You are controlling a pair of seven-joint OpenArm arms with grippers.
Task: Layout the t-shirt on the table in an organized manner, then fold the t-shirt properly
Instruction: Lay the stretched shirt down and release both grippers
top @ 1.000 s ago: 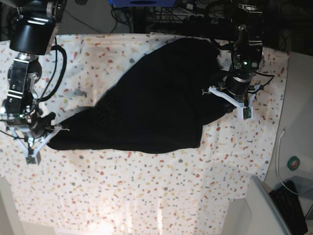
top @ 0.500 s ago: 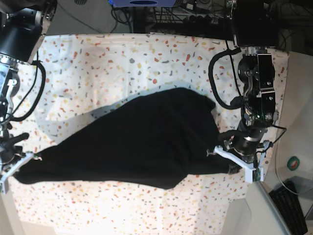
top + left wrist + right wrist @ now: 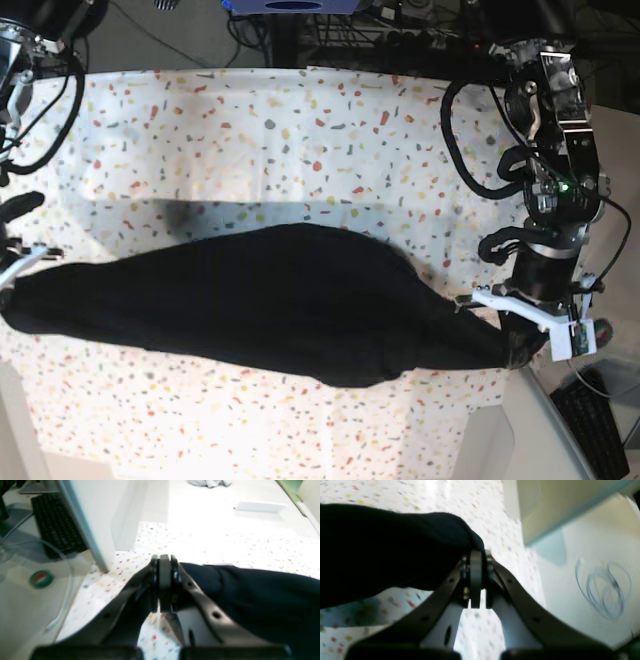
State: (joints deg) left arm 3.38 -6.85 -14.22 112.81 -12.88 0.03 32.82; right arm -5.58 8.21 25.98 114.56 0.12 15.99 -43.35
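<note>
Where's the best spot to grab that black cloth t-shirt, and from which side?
By its two far ends, one from each side of the speckled table. The black cloth t-shirt hangs stretched in a long band, tapering at both ends; the left gripper and right gripper are each shut on one end.

Black t-shirt stretched across speckled counter

T-shirt [image 3: 260,300] plain black, no print showing, pulled into long band spanning left to right over near half of counter [image 3: 300,130]; both ends pinched and raised, middle sagging wide onto white flecked cloth.
</note>
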